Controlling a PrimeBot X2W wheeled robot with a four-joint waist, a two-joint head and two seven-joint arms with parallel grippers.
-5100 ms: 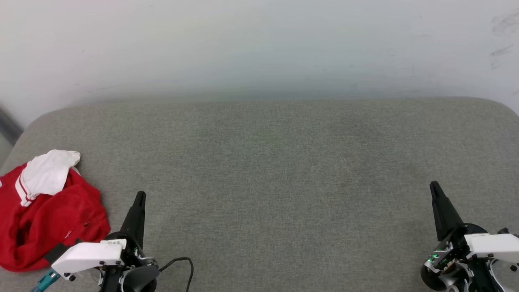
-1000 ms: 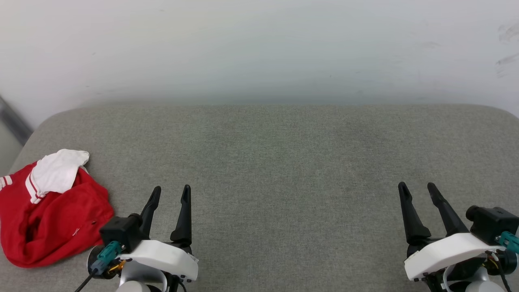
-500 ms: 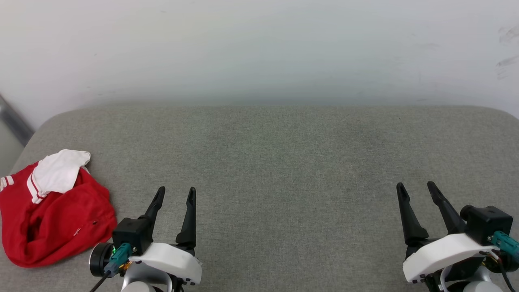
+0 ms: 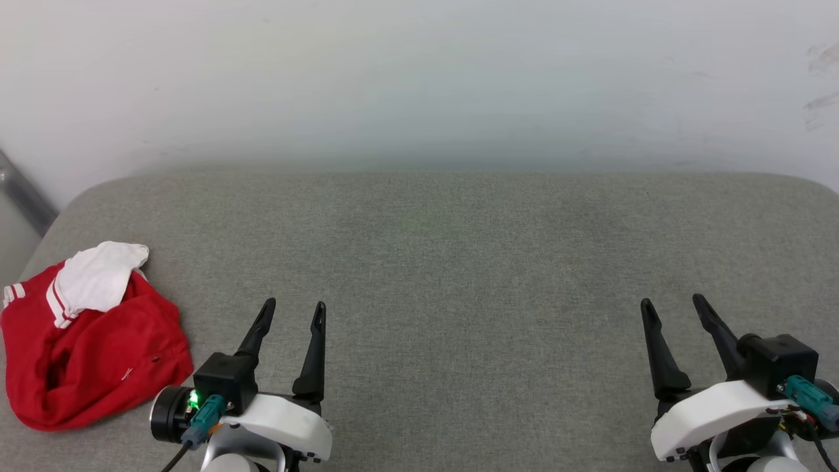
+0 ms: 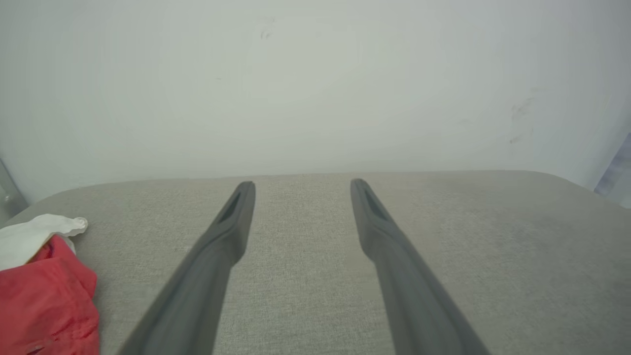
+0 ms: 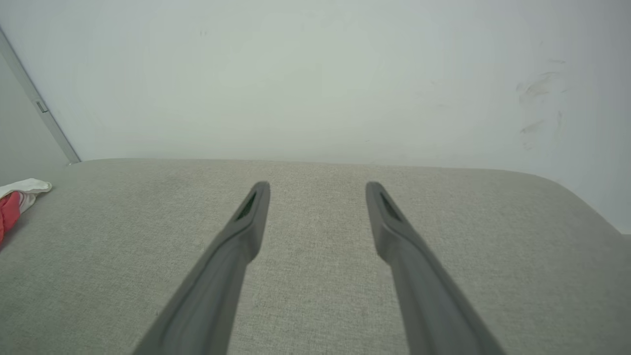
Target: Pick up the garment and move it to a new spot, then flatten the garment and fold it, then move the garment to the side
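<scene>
The garment (image 4: 92, 344) lies crumpled at the left edge of the grey cushioned surface (image 4: 459, 262), red with a white sleeve and striped trim on top; its print is hidden. It also appears as the garment (image 5: 44, 291) at the lower left of the left wrist view and the garment (image 6: 12, 199) at the far left of the right wrist view. My left gripper (image 4: 294, 307) hovers open just right of it, not touching. My right gripper (image 4: 673, 302) is open at the lower right, far from it. Both hold nothing.
A pale wall (image 4: 419, 78) rises behind the cushioned surface, with scuff marks at its right. A grey metal strip (image 4: 23, 193) runs down the wall at the far left. The surface's rounded corners show at back left and right.
Both grippers have turned from side-on to open-faced since the oldest frame. Over the last second the left gripper has drifted slightly right; the garment has not moved.
</scene>
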